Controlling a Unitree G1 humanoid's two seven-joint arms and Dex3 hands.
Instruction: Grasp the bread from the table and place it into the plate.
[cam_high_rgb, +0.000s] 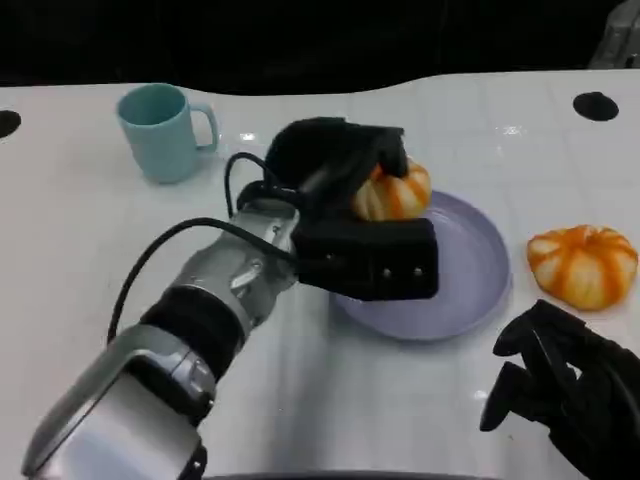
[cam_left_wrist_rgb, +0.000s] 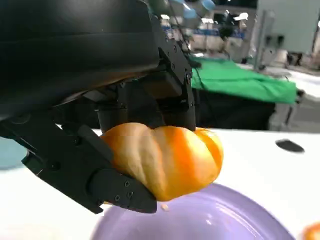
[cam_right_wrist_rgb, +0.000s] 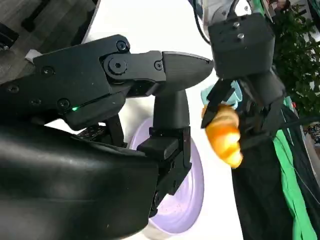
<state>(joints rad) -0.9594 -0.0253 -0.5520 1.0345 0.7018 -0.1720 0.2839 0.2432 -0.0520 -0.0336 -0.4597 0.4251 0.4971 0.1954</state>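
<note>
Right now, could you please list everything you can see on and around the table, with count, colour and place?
held bread: one, orange and cream, gripped in the left hand above the plate's far rim
other bread: one, orange and cream, on the table right of the plate
plate: one, lilac, mid-table, nothing lying on it
mug: one, pale teal, upright, far left of the table
table: one, white
table holes: two, black, near the far corners
green cloth: one, beyond the table
left hand: one, black, fingers closed around the held bread
right hand: one, black, holds nothing, low at near right
</note>
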